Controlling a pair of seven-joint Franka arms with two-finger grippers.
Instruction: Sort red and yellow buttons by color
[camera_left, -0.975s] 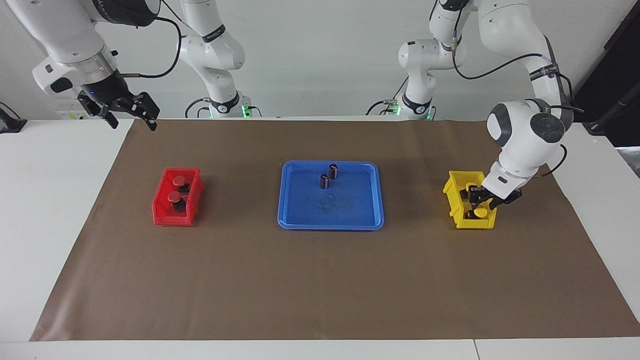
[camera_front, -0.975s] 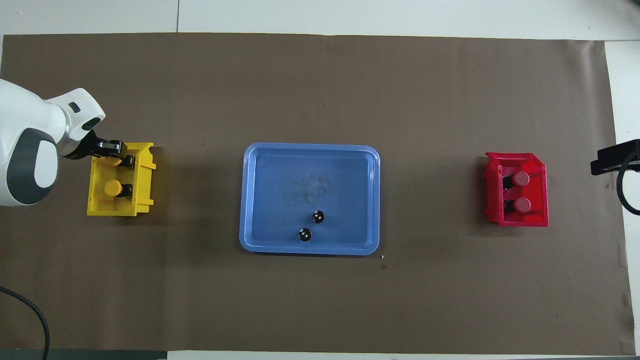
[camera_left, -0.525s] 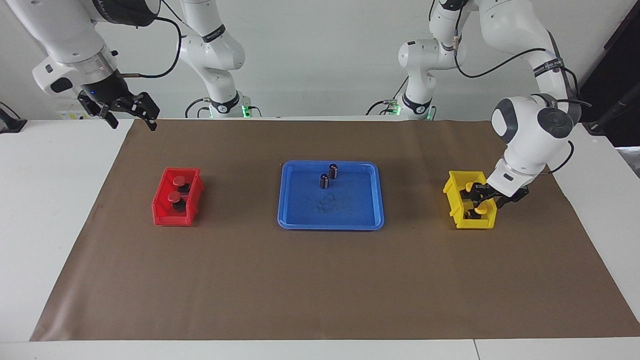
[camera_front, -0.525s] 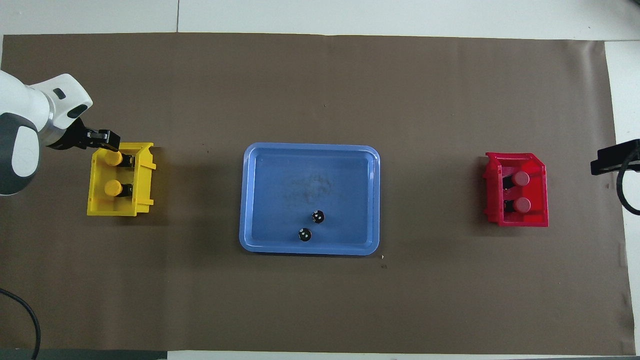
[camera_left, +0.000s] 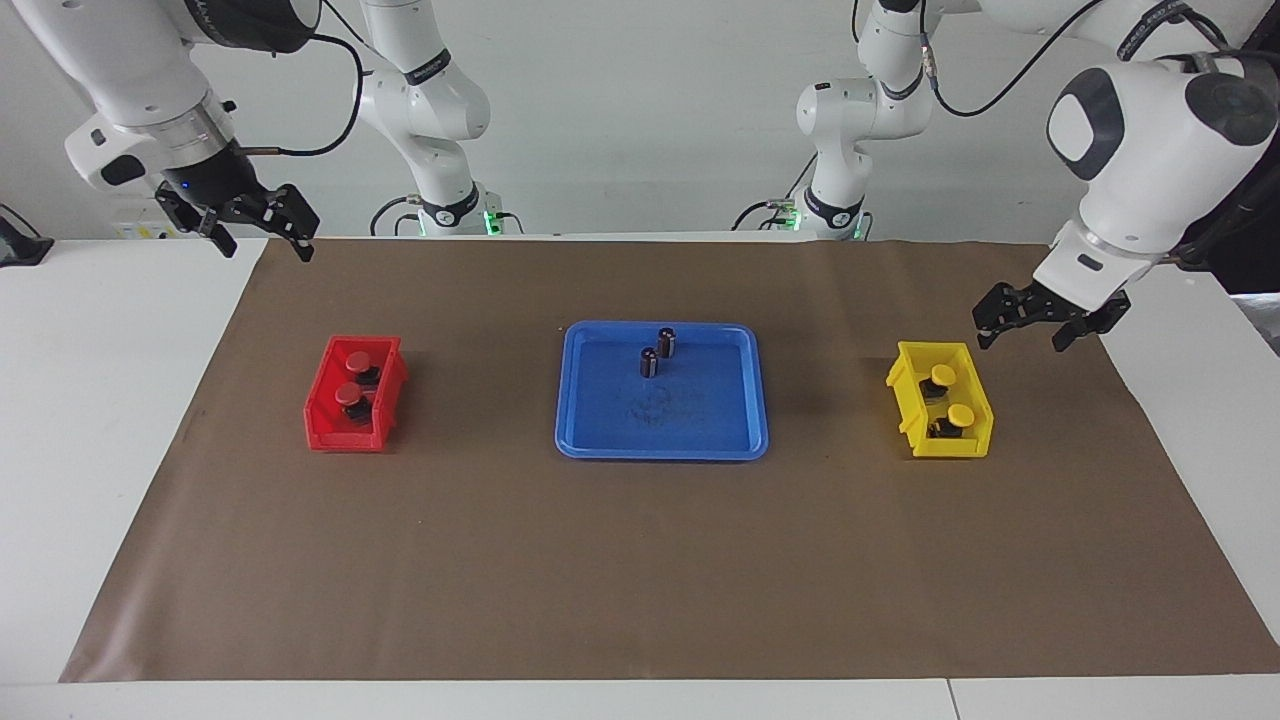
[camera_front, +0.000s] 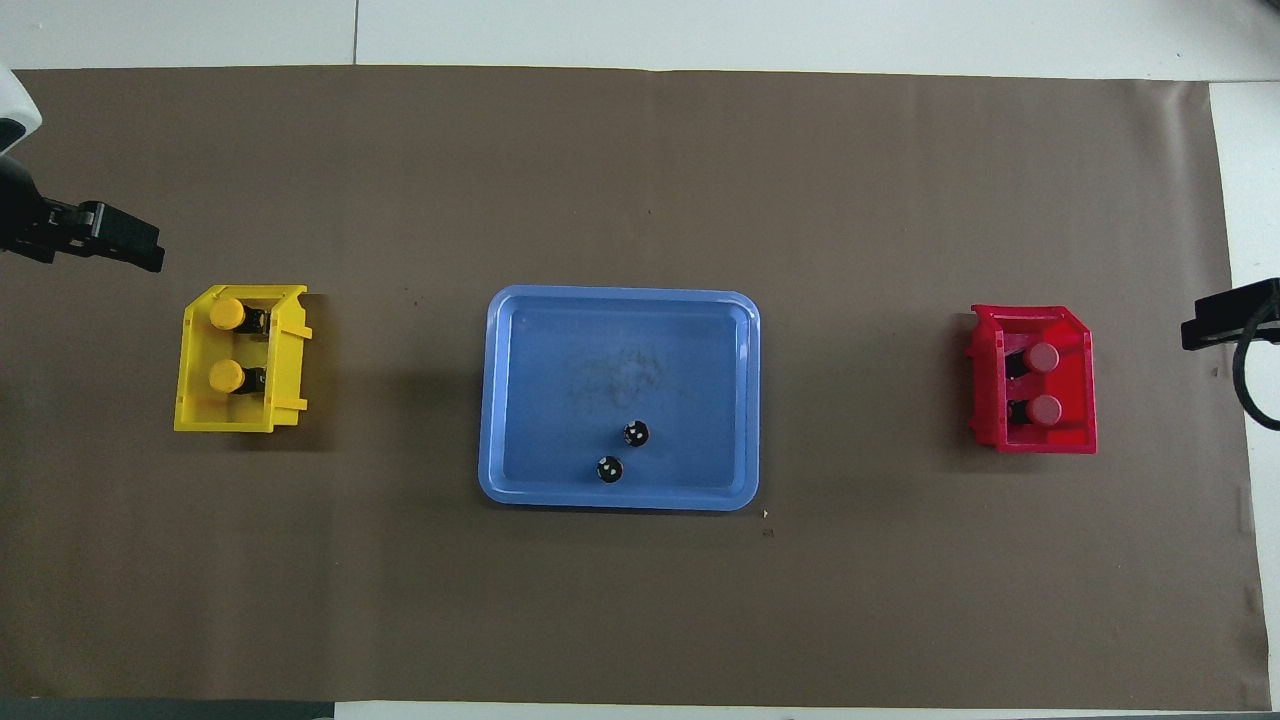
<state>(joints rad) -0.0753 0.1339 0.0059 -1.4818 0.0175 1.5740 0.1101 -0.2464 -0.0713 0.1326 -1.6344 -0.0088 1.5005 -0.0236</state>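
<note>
My left jaws (camera_left: 1030, 320) stand wide and hold nothing; they hang in the air over the brown mat (camera_left: 640, 560), just off the corner of the yellow bin (camera_left: 975, 445) at the left arm's end of the counter (camera_left: 90, 400). My right jaws (camera_left: 255, 222) also stand wide and hold nothing, raised over the mat's edge at the right arm's end, where that arm waits.

Nothing stands between the left jaws and the yellow bin. A blue tray (camera_left: 600, 445) lies at the middle of the mat, between the 2 bins and well apart from each. 2 dark cylinders (camera_left: 658, 352) stand upright in the tray, near its rim on the robots' side.

The 2 yellow buttons (camera_left: 951, 395) sit in the yellow bin, one nearer to the robots than the other, caps up on black bases. The 2 red buttons (camera_left: 354, 377) sit likewise in the red bin (camera_left: 330, 435) at the right arm's end.

The left arm bends down from above, wrist upright, fingers pointing down toward the mat. The right arm is angled the same way.
</note>
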